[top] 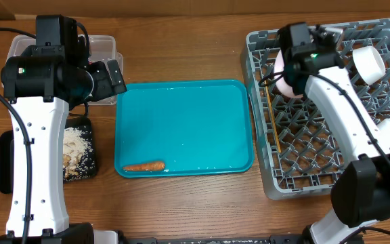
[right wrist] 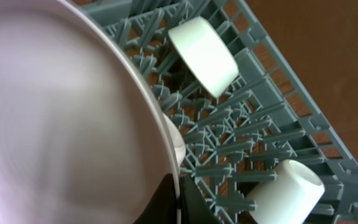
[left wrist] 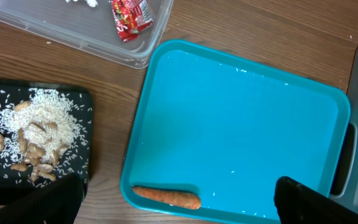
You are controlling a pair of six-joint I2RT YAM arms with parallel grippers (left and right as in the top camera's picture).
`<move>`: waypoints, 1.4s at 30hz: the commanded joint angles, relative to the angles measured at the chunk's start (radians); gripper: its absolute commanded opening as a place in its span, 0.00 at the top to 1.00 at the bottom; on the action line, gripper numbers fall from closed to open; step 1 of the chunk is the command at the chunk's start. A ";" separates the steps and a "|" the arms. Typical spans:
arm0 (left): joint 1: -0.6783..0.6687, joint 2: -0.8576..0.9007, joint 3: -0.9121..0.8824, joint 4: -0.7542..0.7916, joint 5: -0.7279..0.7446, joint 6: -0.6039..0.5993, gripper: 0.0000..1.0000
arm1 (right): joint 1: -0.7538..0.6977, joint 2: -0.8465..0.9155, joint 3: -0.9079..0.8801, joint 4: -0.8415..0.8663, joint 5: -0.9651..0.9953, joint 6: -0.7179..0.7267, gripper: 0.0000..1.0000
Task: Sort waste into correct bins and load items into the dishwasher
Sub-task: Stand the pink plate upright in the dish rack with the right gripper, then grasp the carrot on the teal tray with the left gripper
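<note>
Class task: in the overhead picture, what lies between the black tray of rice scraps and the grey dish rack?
The teal tray, with the carrot lying in it; the overhead view shows this.

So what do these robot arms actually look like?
Both the left arm and right arm have long white links, chunky black joints, black jaws and thin black cables looping alongside. The right arm shows a small green light on a black joint.
</note>
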 commanded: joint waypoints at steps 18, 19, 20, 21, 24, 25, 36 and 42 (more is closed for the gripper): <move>-0.002 0.009 0.004 -0.014 -0.010 0.008 0.00 | 0.233 -0.082 0.045 -0.053 -0.214 0.049 0.37; -0.002 0.009 0.004 -0.018 -0.010 0.008 0.00 | 0.215 -0.111 0.057 -0.053 -0.232 0.048 0.34; -0.002 0.009 0.004 -0.022 -0.009 0.008 0.00 | 0.201 -0.129 0.063 -0.052 -0.245 0.048 0.33; -0.002 0.009 0.004 -0.031 -0.006 0.008 0.00 | 0.169 -0.164 0.074 -0.051 -0.281 0.047 0.32; -0.002 0.009 0.004 -0.058 -0.004 -0.006 0.00 | 0.068 -0.237 0.091 -0.050 -0.413 -0.010 0.32; -0.002 0.009 0.003 -0.066 0.001 -0.011 0.00 | 0.040 -0.253 0.091 -0.053 -0.438 -0.018 0.32; -0.068 0.009 -0.194 -0.082 0.135 -0.282 0.00 | -0.349 -0.311 0.086 -0.207 -0.678 -0.039 0.24; -0.168 0.009 -0.444 0.048 0.226 -0.568 0.00 | -0.386 -0.311 0.086 -0.232 -0.678 -0.042 0.23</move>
